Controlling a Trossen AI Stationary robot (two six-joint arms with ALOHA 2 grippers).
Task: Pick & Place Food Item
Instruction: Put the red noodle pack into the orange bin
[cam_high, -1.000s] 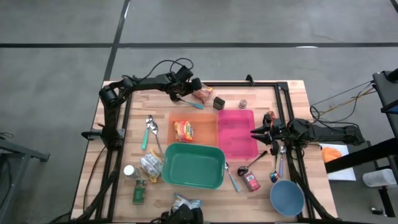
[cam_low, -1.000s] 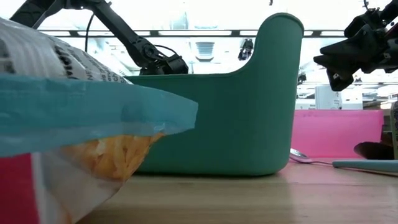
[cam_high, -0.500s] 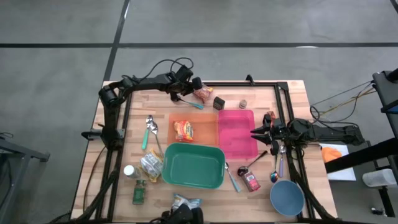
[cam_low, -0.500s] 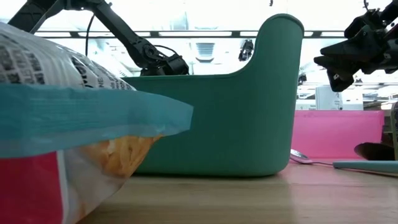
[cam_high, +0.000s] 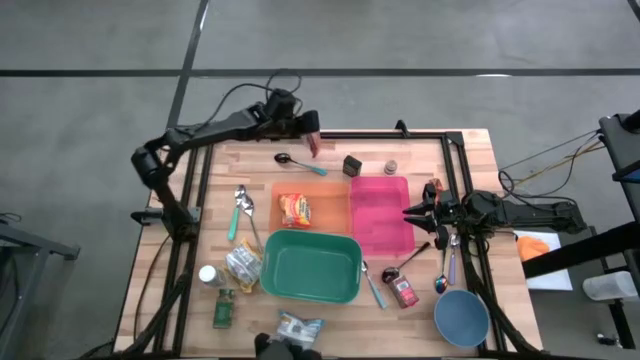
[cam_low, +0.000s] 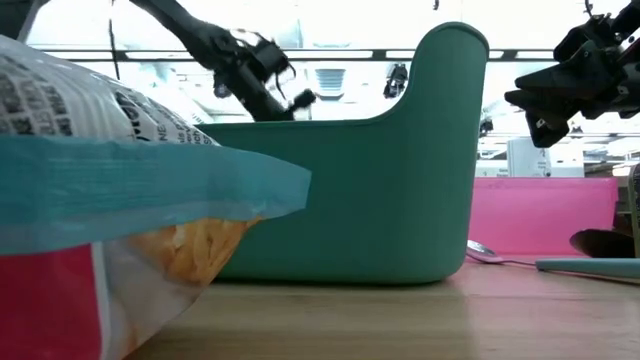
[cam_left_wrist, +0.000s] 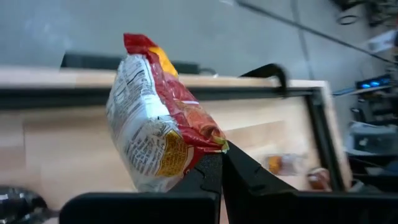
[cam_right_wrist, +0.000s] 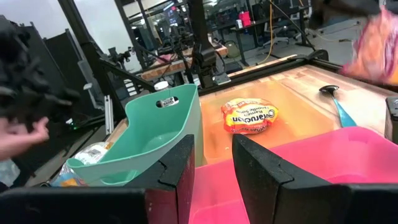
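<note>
A red and white snack packet is in the air over the table's far edge, and in the high view it shows as a small red patch. My left gripper is shut on it, near the middle of the table's far edge. An orange noodle pack lies flat in the orange tray. My right gripper waits open at the table's right side, beside the pink tray; its fingers hold nothing. My left gripper pinches the packet by one crimped edge, near a corner, between its two shut fingertips. The fingers slant downward at the table's far edge. The packet sticks out beyond the fingertips, tilted and clear of the table.
A green bin stands near the front, with a blue bowl at the front right. A teal-handled spoon, a black box and a small jar lie at the back. Spoons and packets lie at the left. A chip bag fills the low view's left.
My left gripper has shut on the snack packet and risen, rolling its wrist. The packet, which lay on the table at the far edge, is now lifted clear of the wood. My right arm has kept still.
</note>
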